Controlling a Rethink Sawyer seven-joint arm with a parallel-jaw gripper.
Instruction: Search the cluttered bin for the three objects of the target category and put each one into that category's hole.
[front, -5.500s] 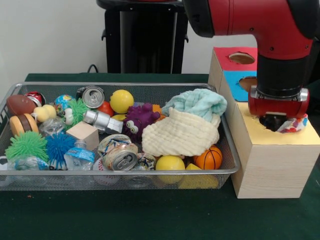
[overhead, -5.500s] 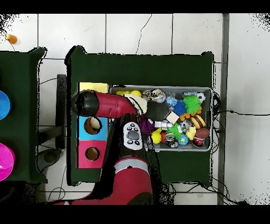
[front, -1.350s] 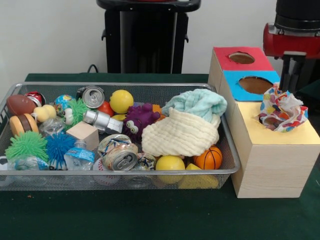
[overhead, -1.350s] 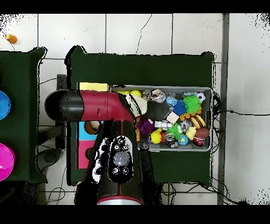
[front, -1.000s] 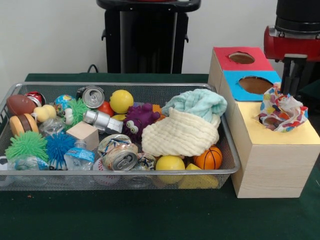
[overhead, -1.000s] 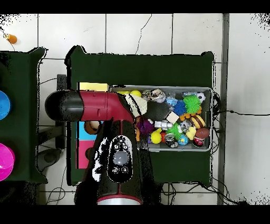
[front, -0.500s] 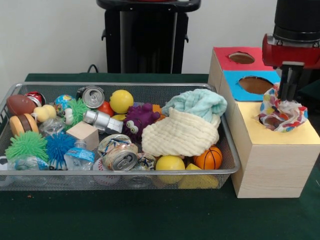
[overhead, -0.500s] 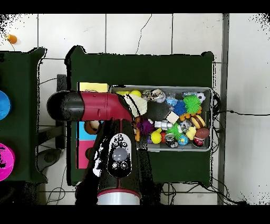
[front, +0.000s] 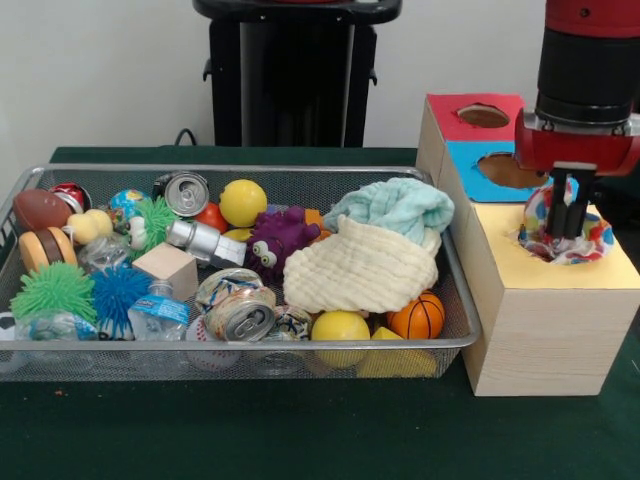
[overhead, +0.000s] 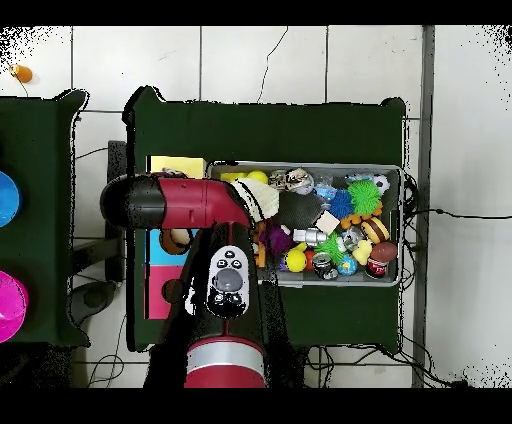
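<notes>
Spotted cloth (front: 568, 235) sits bunched in the yellow-surround hole (front: 545, 265) on the pale wood-grain box (front: 545, 335), its edges ruffled up around the rim. End effector (front: 566, 215) hangs straight down into the middle of that cloth, black fingers (front: 556, 205) close together with only a narrow gap; whether they pinch fabric cannot be told. Red arm (overhead: 185, 203) partly covers the boxes in the overhead view. Blue-surround hole (front: 500, 168) and red-surround hole (front: 483, 115) lie behind on the same row. Wire-mesh bin (front: 240, 355) stands just beside the box on the green desk (front: 300, 430), holding a cream cloth (front: 360, 270), a mint cloth (front: 395, 205), a purple toy (front: 275, 240), cans and balls.
</notes>
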